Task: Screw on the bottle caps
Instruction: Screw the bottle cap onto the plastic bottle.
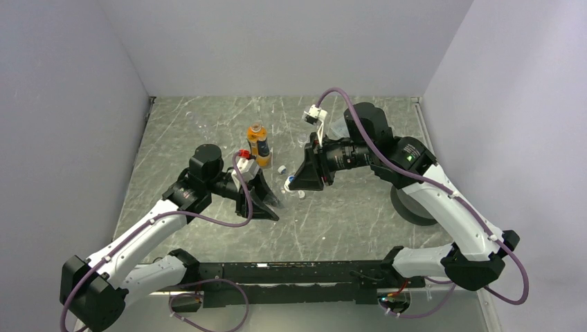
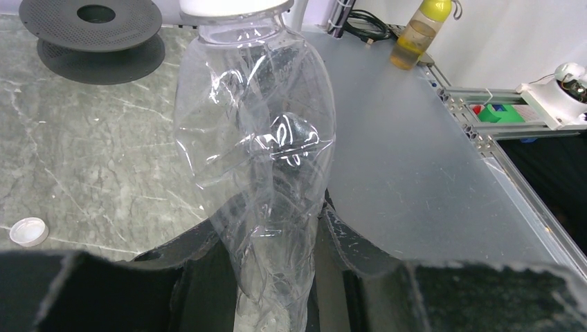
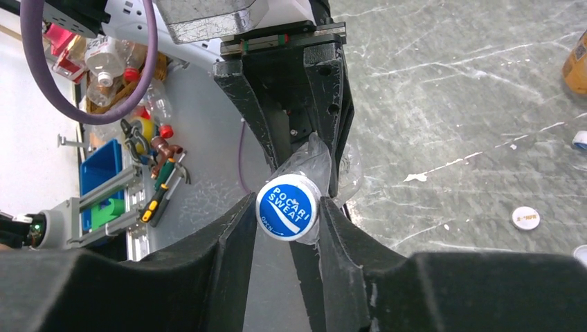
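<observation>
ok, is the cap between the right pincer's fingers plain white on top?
No, the cap has a blue top with white Pocari Sweat lettering.

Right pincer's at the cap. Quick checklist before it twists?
1. Left pincer clamps clear bottle: ok.
2. Blue-topped cap sits on bottle mouth: ok.
3. Right pincer touches cap on both sides: ok.
4. Threads engaged: cannot tell.
5. Bottle wall firm at grip: not ok, creased; may twist.
6. Loose white cap clear of both pincers: ok.
</observation>
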Tool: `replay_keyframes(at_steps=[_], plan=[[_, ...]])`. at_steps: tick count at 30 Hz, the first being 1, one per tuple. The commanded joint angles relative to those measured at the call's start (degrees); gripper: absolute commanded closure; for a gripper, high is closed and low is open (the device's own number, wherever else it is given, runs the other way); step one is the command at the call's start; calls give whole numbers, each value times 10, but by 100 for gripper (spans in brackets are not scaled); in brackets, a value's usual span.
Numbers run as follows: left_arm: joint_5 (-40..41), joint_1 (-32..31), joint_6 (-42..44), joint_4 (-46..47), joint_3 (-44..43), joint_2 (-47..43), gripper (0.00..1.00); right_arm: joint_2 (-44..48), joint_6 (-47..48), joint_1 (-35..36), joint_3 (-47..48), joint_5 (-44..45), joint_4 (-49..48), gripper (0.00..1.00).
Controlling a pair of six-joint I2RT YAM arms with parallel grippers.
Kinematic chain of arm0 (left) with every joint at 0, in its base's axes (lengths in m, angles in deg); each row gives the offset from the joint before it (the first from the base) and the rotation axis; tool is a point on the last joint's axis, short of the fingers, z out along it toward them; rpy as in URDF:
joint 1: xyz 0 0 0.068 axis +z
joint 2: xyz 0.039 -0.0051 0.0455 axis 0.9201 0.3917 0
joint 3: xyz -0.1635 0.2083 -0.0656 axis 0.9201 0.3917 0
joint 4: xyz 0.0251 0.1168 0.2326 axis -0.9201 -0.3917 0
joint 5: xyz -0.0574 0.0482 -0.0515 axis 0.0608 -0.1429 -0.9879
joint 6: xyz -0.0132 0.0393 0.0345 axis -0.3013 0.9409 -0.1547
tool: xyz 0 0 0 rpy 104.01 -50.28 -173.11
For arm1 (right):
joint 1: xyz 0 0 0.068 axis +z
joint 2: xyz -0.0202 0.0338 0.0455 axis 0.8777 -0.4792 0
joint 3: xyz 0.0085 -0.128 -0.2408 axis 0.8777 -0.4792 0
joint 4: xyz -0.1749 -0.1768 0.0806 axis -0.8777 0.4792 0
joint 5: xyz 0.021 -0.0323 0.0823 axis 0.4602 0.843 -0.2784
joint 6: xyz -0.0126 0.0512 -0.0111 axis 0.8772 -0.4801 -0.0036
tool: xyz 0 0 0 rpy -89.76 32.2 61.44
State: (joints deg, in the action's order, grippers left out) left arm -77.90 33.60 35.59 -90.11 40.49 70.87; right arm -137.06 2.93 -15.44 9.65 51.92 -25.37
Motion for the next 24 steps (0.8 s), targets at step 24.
replay_keyframes(at_steps=[24], plan=[[446,-28,64,-22,-89,40,100,-179,-219,25,159,401,110,87]])
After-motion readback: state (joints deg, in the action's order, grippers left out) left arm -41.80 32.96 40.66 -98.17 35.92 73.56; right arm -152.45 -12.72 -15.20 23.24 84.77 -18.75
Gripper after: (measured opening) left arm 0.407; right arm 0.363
